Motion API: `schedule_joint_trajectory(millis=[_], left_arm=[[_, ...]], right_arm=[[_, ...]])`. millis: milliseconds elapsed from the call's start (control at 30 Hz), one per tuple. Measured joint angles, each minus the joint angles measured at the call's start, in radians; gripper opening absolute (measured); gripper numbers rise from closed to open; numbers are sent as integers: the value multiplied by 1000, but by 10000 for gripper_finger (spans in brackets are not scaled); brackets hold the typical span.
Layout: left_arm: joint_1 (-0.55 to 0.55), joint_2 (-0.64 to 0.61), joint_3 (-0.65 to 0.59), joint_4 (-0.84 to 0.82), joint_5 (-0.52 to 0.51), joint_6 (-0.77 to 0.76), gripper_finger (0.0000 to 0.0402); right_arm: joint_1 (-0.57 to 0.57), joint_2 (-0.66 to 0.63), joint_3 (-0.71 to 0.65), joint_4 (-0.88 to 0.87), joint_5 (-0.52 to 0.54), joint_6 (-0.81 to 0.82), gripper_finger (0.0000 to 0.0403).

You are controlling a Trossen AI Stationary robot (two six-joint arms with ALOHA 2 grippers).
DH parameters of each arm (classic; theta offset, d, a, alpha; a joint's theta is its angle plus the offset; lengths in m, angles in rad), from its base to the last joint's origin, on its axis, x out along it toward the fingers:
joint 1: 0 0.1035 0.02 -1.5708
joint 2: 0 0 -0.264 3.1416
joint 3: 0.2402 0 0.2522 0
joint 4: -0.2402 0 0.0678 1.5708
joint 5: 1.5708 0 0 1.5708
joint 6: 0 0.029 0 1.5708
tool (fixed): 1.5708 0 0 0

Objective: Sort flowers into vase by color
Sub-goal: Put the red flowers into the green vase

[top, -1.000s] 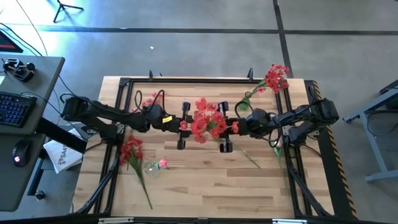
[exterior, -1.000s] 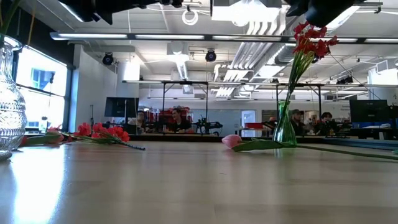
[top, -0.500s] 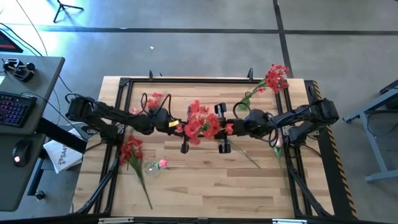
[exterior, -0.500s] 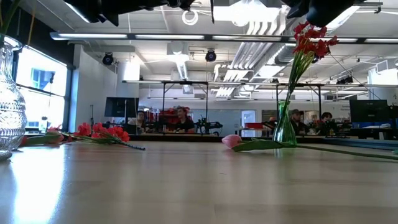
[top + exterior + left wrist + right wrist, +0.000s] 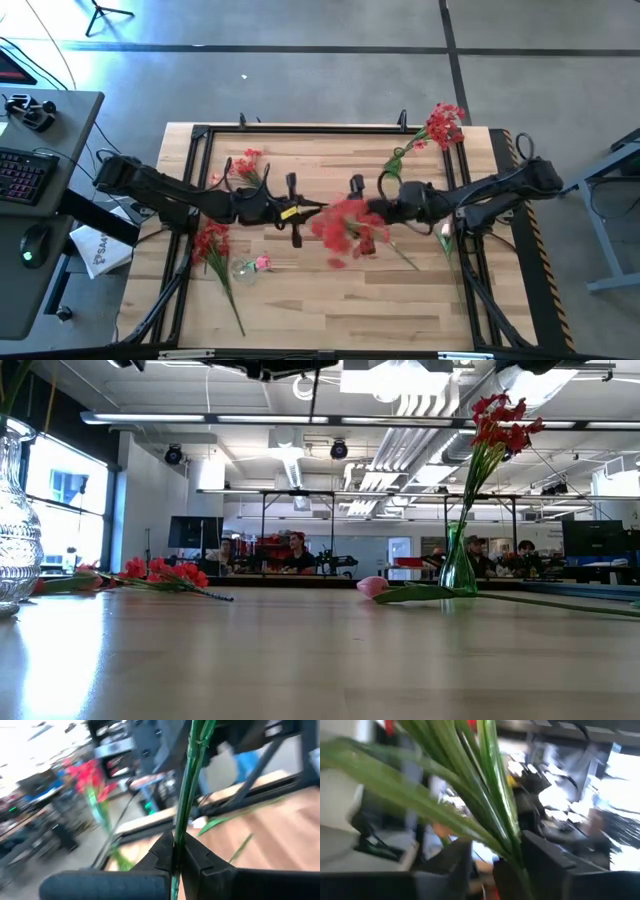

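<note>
— Where's the flower they're working on?

— Mid-air over the middle of the pale wooden bench (image 5: 330,300), between the two arms. It's a bushy red artificial blossom cluster on a long thin green stem (image 5: 345,228). The left hand (image 5: 175,862) is pinched fully closed on the stem; from its wrist you see the green stalk running straight up out of the dark fingers (image 5: 196,866).

— And the right hand (image 5: 375,212)?

— Right beside the blossoms, fingers parted with leaves and stem passing between them. I can't tell whether it grips anything.

— How would that stem handle, you reckon?

— Light, I'd judge, and springy. The head is the heavy end, so it'll droop and swing. Better to pinch low on the bare stalk, clear of the leaves; the petals would crush or slip.

— The rest?

— Red stems stand in the slim green glass vase (image 5: 397,158) at the far right. A red bunch (image 5: 210,243) lies near left, and a small pink bud (image 5: 262,263) stands in the clear glass vase there.
</note>
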Motion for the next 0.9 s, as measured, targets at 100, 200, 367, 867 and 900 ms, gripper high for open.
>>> schedule_joint_trajectory(millis=[100,200,367,867,900], left_arm=[[-13,-29,0,-34,-65,-2,3],[-15,-42,0,-24,-73,-4,2],[-15,-41,0,-18,-71,-10,1],[-15,-40,0,-26,-67,-12,1],[-15,-40,0,-26,-67,-12,1]], right_arm=[[40,-34,0,-105,204,-30,216],[66,-27,-1,-124,317,-30,238],[79,33,-1,-21,377,-49,237],[76,127,137,-18,428,-86,167],[76,128,153,-45,428,-86,158]])
